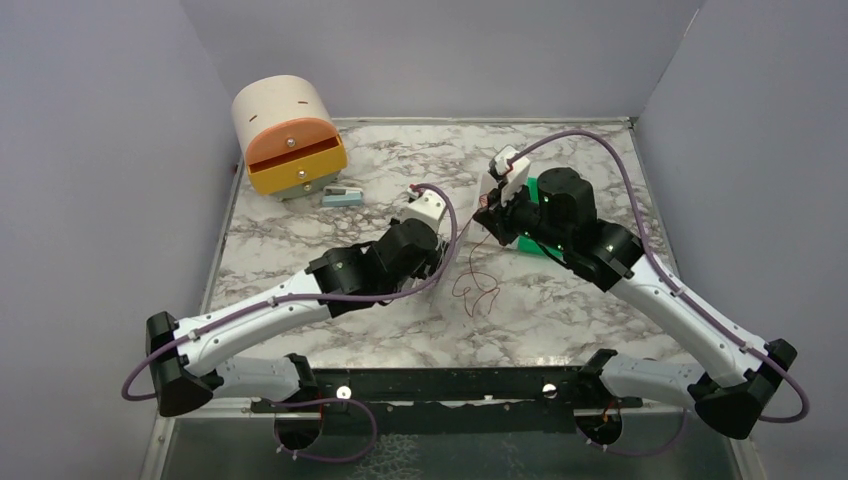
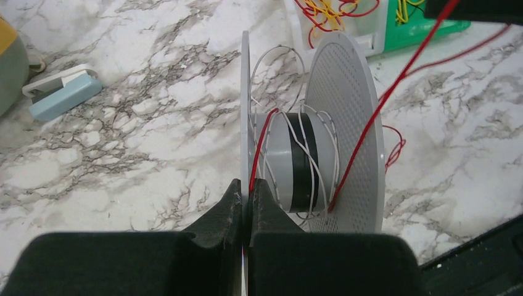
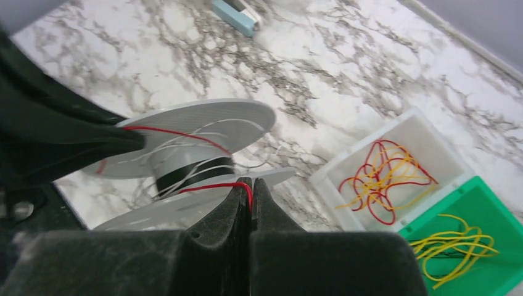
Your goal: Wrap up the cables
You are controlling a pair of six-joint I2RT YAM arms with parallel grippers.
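I can read nothing in any of my three views. No lettering, number, brand mark or sign shows legibly on anything standing on the desk (image 1: 400, 160).

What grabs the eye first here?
The pale grey spool at mid-table: the left end effector pinches one flange, and the right end effector grips a red cable leading into the spool. Next, on the right arm's side, a white bin of tangled red and yellow wires sits beside a green bin of yellow ones.
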